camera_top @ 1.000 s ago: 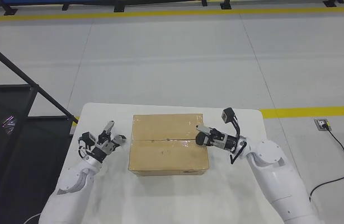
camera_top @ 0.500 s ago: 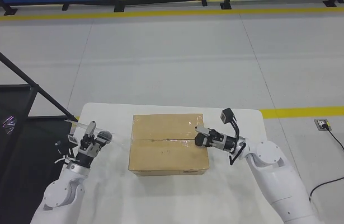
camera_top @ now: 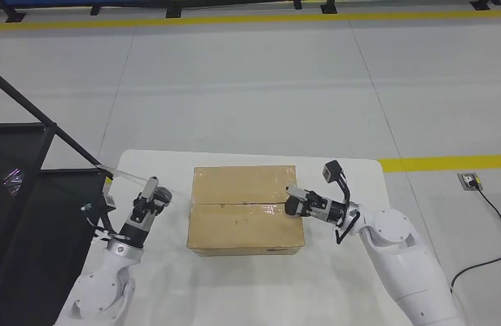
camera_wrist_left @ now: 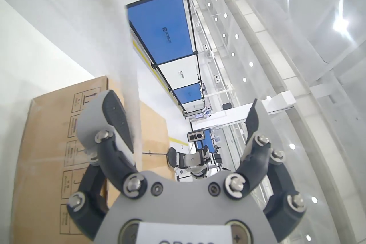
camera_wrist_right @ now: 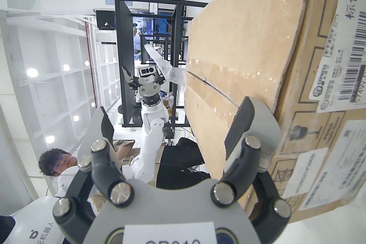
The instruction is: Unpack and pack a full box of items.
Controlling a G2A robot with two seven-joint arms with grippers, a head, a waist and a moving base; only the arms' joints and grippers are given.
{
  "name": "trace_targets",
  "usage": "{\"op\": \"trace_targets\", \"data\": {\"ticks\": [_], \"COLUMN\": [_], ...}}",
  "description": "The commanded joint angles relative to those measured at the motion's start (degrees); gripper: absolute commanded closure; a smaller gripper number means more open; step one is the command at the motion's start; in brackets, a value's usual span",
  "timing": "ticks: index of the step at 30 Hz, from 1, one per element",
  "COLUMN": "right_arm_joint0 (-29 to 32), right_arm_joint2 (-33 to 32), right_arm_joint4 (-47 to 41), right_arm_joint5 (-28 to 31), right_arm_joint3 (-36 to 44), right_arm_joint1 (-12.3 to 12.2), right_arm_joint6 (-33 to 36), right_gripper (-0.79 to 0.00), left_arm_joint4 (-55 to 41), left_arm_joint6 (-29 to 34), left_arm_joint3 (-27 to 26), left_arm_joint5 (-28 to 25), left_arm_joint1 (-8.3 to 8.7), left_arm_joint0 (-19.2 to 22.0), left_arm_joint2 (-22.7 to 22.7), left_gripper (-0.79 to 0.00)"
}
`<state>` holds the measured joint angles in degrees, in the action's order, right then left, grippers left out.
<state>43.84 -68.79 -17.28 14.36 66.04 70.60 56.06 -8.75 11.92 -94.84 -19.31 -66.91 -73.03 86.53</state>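
A closed cardboard box [camera_top: 246,208] sits in the middle of the white table [camera_top: 331,273], with clear tape along its centre seam. My left gripper [camera_top: 150,198] is off the box's left side, open. A peeled strip of clear tape [camera_top: 124,175] clings to one of its fingers [camera_wrist_left: 114,116] and trails up and away from the box [camera_wrist_left: 43,142]. The tape [camera_wrist_left: 130,107] also hangs across that wrist view. My right gripper [camera_top: 292,202] is open at the box's right end; one finger [camera_wrist_right: 243,125] lies at the top edge of the box [camera_wrist_right: 257,42].
A black frame with dark netting [camera_top: 22,204] stands just left of the table, close to my left arm. Bare table lies in front of the box and on both sides of it.
My left gripper swung out left from the box, then came partway back, and the tape strip now stands free in the air. The right gripper has hardly moved.
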Motion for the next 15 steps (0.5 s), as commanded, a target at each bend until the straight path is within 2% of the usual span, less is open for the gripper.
{"op": "trace_targets", "data": {"ticks": [1,8,15], "right_arm_joint0": [0.1,3.1,6.7], "right_arm_joint2": [0.0,-2.6,-5.4], "right_arm_joint4": [-0.1,-3.2,-5.6], "right_arm_joint5": [0.0,8.2,13.1], "right_arm_joint3": [0.2,3.1,5.8], "right_arm_joint1": [0.0,-0.5,-1.1], "right_arm_joint6": [-0.1,-1.1,-1.4], "right_gripper": [-0.785,-0.785,-0.785], "left_arm_joint4": [1.3,4.9,7.5], "left_arm_joint6": [-0.7,-1.6,-1.4], "left_arm_joint3": [-0.8,-2.7,-3.0], "left_arm_joint5": [0.6,2.2,3.3], "left_arm_joint1": [-0.14,-0.52,-0.91], "left_arm_joint0": [0.2,1.0,2.4], "left_arm_joint2": [-0.9,-3.1,-5.5], "left_gripper": [-0.785,-0.785,-0.785]}}
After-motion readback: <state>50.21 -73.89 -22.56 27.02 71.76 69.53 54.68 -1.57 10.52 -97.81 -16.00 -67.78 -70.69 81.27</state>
